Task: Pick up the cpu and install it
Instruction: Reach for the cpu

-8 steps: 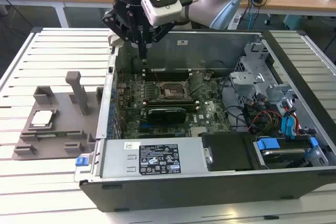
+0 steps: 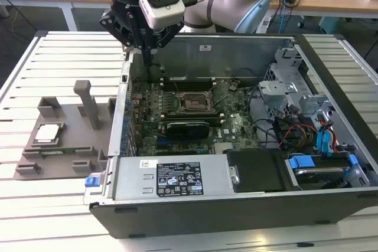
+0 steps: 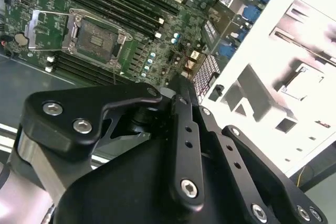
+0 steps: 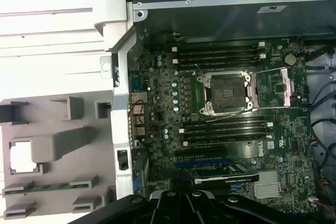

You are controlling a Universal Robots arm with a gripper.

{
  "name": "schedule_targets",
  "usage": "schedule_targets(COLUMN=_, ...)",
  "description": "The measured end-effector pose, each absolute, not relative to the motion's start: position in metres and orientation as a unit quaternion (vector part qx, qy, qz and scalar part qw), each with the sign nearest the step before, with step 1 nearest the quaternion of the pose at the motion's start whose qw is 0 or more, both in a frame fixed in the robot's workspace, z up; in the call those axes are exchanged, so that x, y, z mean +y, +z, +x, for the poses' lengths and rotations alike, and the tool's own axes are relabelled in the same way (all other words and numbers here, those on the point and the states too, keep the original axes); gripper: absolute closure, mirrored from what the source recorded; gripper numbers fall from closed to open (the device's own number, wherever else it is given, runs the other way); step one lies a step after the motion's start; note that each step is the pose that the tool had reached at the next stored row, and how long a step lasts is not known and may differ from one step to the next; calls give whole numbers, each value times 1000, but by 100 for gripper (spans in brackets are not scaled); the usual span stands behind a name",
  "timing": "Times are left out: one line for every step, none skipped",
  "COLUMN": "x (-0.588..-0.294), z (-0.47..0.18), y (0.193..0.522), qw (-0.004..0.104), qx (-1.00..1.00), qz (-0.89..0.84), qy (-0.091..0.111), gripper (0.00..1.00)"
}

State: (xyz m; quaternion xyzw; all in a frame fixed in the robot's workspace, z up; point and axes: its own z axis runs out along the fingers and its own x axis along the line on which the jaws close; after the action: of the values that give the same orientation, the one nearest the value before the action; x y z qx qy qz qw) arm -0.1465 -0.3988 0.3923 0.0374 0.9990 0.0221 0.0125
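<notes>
Table: a white slatted table [image 2: 59,51] is seen at the exterior view's left, and a grey fixture [image 2: 74,128] is laid flat on it.
Cpu: there it is, the cpu [image 2: 47,134], seated silvery face up in a square recess of the fixture, outside the case and well apart from the gripper. In the first wrist view it [image 4: 23,157] is seen in the same recess.
Post: an upright grey post [image 2: 88,105] is carried by the fixture, near the cpu's recess on the side toward the case.
Gripper: the gripper [image 2: 146,54] is held pointing down over the case wall at the exterior view's left, above the edge of the board. It is closed, with nothing held.
Case: the black computer case [image 2: 236,213] is laid on its side with the green board exposed.
Socket: the socket [image 2: 192,103] is seen near the middle of the board. In the first wrist view it [image 4: 227,94] is shown uncovered, with its load plate [image 4: 286,85] swung back beside it.
Card: a long black card [image 2: 188,127] is set across the board just beside the socket.
Drive cage: at the exterior view's right, a metal drive cage [image 2: 283,87] is seen, with cables [image 2: 289,131] and a blue tab [image 2: 301,162] close by.
</notes>
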Motion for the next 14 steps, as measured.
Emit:
schedule_targets(x=-399, z=-148, y=392, qw=12, qx=999, qz=37, qy=22, gripper=89)
schedule_targets(x=-399, z=-149, y=392, qw=13, qx=999, qz=37, qy=22, gripper=89)
schedule_targets(x=-399, z=-152, y=392, qw=13, qx=999, qz=37, qy=22, gripper=89)
schedule_targets(x=-399, z=-154, y=392, qw=12, qx=999, qz=37, qy=22, gripper=89)
schedule_targets(x=-399, z=-157, y=392, qw=12, qx=999, qz=37, qy=22, gripper=89)
schedule_targets(x=-399, z=-160, y=392, qw=12, qx=999, qz=37, qy=22, gripper=89)
schedule_targets(x=-399, z=-161, y=392, qw=12, qx=999, qz=37, qy=22, gripper=89)
schedule_targets(x=-399, z=-163, y=392, qw=13, qx=999, qz=37, qy=22, gripper=89)
schedule_targets(x=-399, z=-166, y=392, qw=12, qx=999, qz=37, qy=22, gripper=89)
schedule_targets(x=-399, z=-168, y=392, qw=12, qx=999, qz=37, qy=22, gripper=89)
schedule_targets(x=-399, z=-171, y=392, qw=12, qx=999, qz=37, qy=22, gripper=89)
schedule_targets(x=-399, z=-174, y=392, qw=12, qx=999, qz=37, qy=22, gripper=89)
schedule_targets(x=-399, z=-175, y=392, qw=13, qx=999, qz=37, qy=22, gripper=89)
schedule_targets(x=-399, z=-176, y=392, qw=12, qx=999, qz=37, qy=22, gripper=89)
